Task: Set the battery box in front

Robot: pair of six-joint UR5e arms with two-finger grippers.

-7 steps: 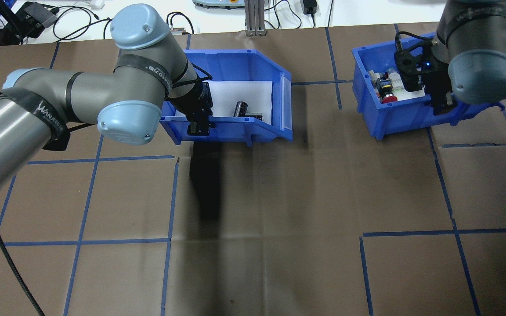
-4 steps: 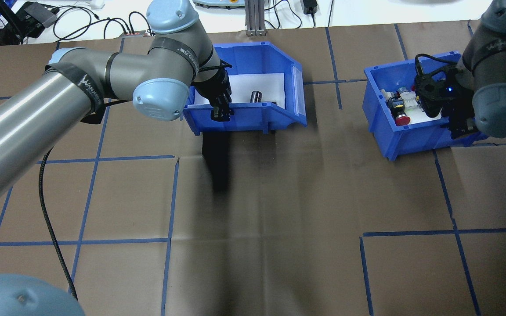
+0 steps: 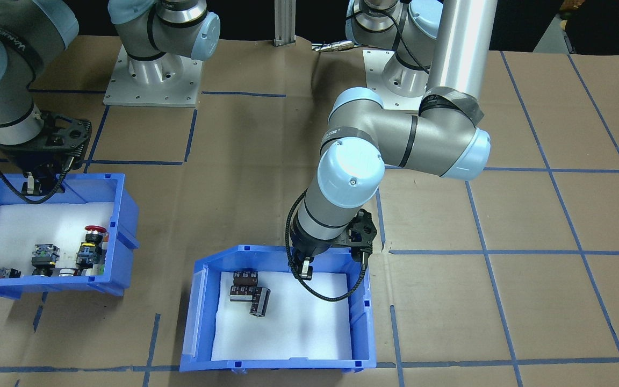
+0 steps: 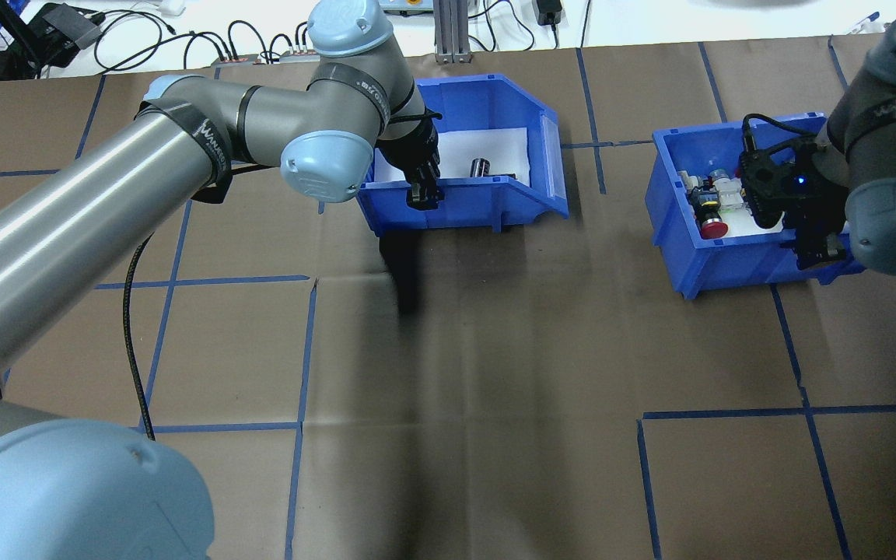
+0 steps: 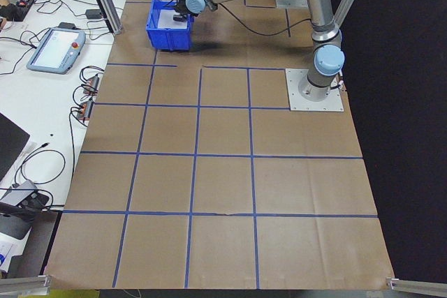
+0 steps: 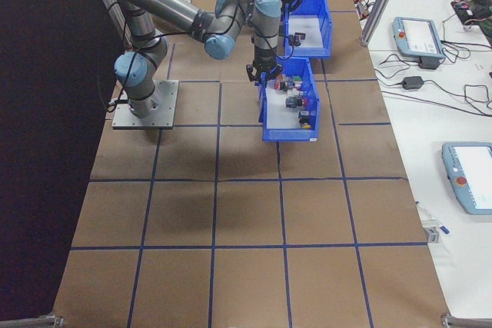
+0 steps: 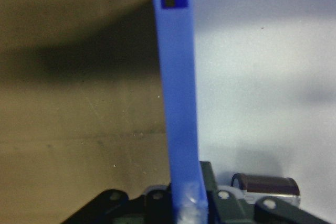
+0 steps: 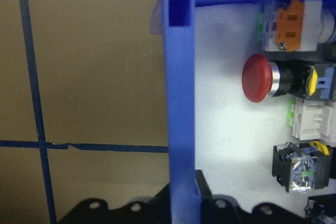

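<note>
The left end effector (image 4: pixel 425 194) is clamped on the near wall of the battery box (image 4: pixel 526 204), which has slid forward and rightward across the tabletop (image 4: pixel 495 350) — now near its far edge, so placement looks close.

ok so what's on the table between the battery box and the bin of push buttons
Nothing: between the battery box and the push-button bin lies only bare brown paper crossed by blue tape lines, clearest in the overhead view.
</note>
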